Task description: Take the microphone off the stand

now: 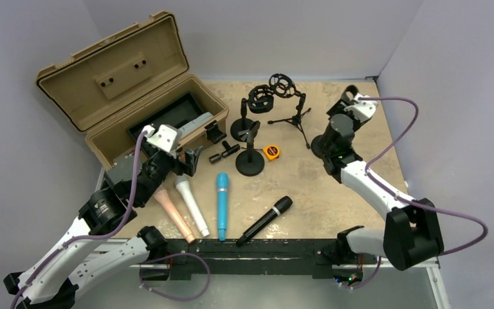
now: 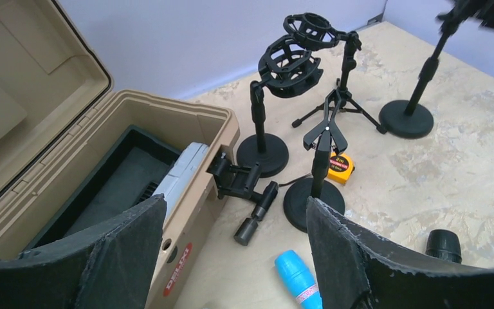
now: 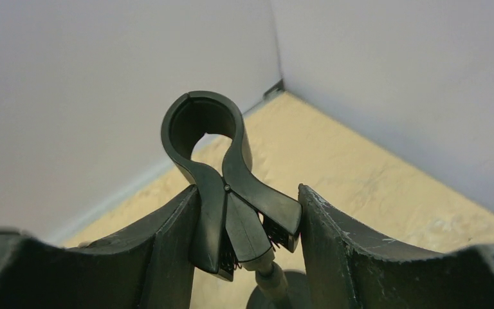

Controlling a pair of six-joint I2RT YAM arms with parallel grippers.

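Note:
The stand's black spring clip (image 3: 202, 125) is empty, its ring holding no microphone. My right gripper (image 3: 247, 190) is shut on the clip's two levers at the back right of the table (image 1: 352, 103). That stand's pole and round base (image 2: 406, 119) show in the left wrist view. A black microphone (image 1: 265, 221), a blue one (image 1: 222, 205), a white one (image 1: 192, 206) and a tan one (image 1: 173, 214) lie flat near the front edge. My left gripper (image 2: 235, 201) is open and empty, above the table beside the case, with the white microphone's head (image 2: 296, 277) below it.
An open tan case (image 1: 128, 96) stands at the back left. A clip stand (image 1: 251, 151), a shock-mount stand (image 1: 260, 100) and a tripod stand (image 1: 289, 96) stand mid-table. A yellow tape measure (image 1: 271, 152) and a small black adapter (image 2: 257, 212) lie by them.

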